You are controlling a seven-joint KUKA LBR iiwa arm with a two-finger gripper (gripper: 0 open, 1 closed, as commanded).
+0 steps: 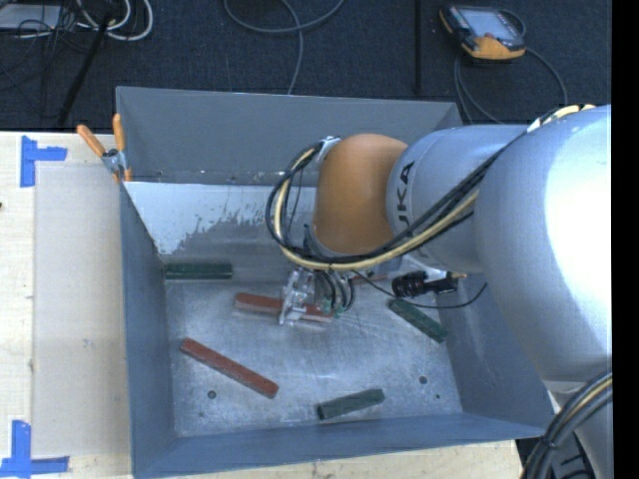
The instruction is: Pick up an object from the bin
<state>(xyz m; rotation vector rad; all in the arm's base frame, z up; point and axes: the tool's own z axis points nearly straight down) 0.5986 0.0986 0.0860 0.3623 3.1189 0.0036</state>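
Pincer (305,309) low at bin (145,347) centre, over right end of short red bar (258,304). Released or clenched: cannot tell. For good pick: square across bar's width, clamp firm, lift straight, clear of walls. Count: three red bars, second is long red bar (228,367) near-left. Three green bars: far-left (198,269), right (419,320), near (349,404).

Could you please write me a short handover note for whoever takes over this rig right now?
The gripper is low over the middle of the bin, at the right end of a short red-brown bar; whether it holds it cannot be told.
A long red-brown bar lies front left; dark green bars lie back left, front and right.
Done: nothing lifted clear.
Left: grasp one thing, lift it out.
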